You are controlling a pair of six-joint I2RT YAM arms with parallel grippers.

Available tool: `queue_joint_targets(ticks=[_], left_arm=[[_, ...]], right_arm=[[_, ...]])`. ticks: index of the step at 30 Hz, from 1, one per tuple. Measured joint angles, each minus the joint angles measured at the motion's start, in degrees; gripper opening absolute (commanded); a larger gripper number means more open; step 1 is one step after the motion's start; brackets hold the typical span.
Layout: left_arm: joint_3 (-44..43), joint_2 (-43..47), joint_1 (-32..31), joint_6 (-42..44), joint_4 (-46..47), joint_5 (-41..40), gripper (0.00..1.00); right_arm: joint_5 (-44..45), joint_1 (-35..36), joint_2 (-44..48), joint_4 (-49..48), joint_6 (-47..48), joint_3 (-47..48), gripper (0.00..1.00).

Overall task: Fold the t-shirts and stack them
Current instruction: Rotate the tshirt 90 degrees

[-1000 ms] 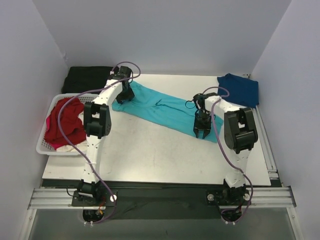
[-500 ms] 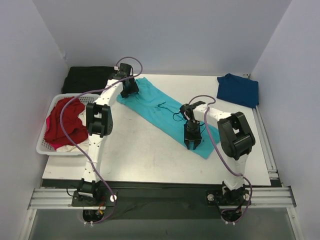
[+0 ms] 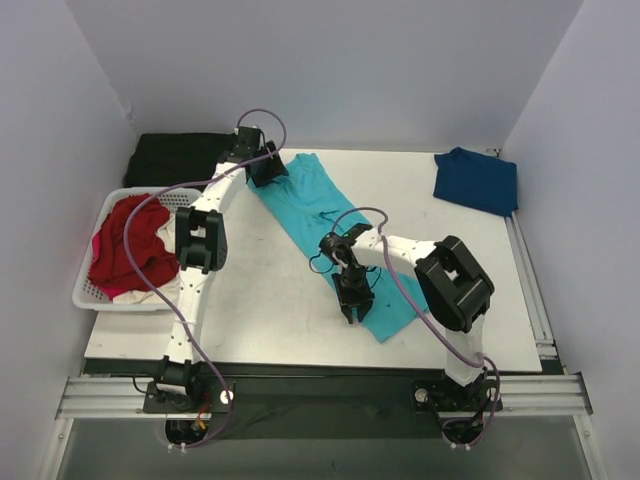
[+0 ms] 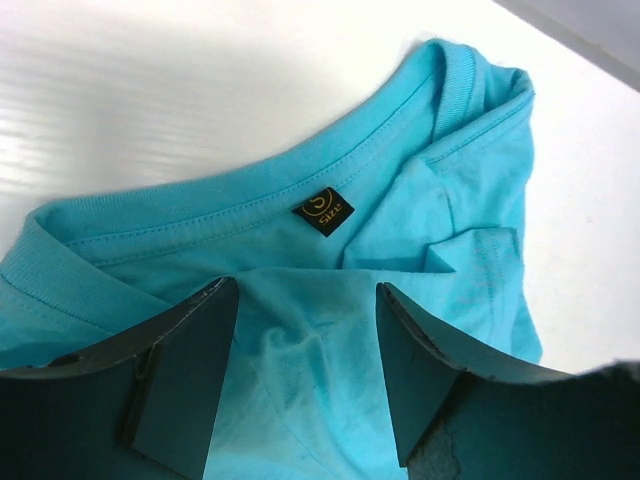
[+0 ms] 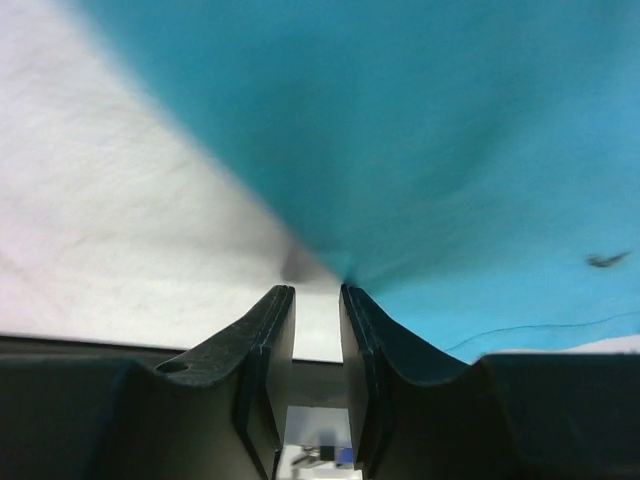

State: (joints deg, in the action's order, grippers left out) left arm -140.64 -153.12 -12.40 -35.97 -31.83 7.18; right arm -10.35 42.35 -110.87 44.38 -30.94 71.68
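Lying slantwise from upper centre to lower centre of the top view, the teal shirt (image 3: 320, 215) has the left gripper (image 4: 305, 290) standing released, fingers apart, over its collar (image 4: 250, 200). The right gripper (image 5: 318, 290) pinches the shirt's lower end. The navy shirt (image 3: 477, 180) is at upper right, and the red shirt (image 3: 130, 245) is in the basket (image 3: 90, 298) at left.

2 white arms (image 3: 188, 300), black joint housings (image 3: 200, 240), looping purple cables (image 3: 121, 240), dark wedge-shaped jaws

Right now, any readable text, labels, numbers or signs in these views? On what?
"S" in a ring, with small "SIZE" under it: on the black neck tag inside the collar of the turquoise t-shirt.
No other text can be read in any view.
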Motion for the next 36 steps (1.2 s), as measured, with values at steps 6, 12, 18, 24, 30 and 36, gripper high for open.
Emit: queue_joint_targets(ticks=[6, 12, 18, 24, 30, 36], left_arm=[[0.0, -1.0, 0.0, -1.2, 5.7, 7.0, 0.69], [0.6, -1.2, -0.4, -1.3, 13.8, 13.6, 0.7], [4.6, 2.1, -0.3, -1.1, 15.6, 14.8, 0.7], [9.7, 10.7, -0.2, 1.4, 12.3, 12.5, 0.7], [11.6, 17.1, -1.1, 4.1, 3.4, 6.5, 0.67], [15.5, 17.5, -3.9, 4.1, -4.3, 1.5, 0.66]], right_arm=[[-3.3, 6.1, -1.2, 0.2, 3.5, 5.8, 0.23], [-2.3, 6.3, -1.6, 1.2, 5.2, 8.5, 0.22], [2.6, 5.1, -1.5, 2.9, 6.2, 12.8, 0.28], [6.1, -1.2, -1.7, 3.5, 8.5, 20.9, 0.33], [6.7, -10.4, -6.4, 3.0, 11.0, 32.2, 0.34], [6.5, -14.8, -8.5, 3.3, 12.3, 30.9, 0.36]])
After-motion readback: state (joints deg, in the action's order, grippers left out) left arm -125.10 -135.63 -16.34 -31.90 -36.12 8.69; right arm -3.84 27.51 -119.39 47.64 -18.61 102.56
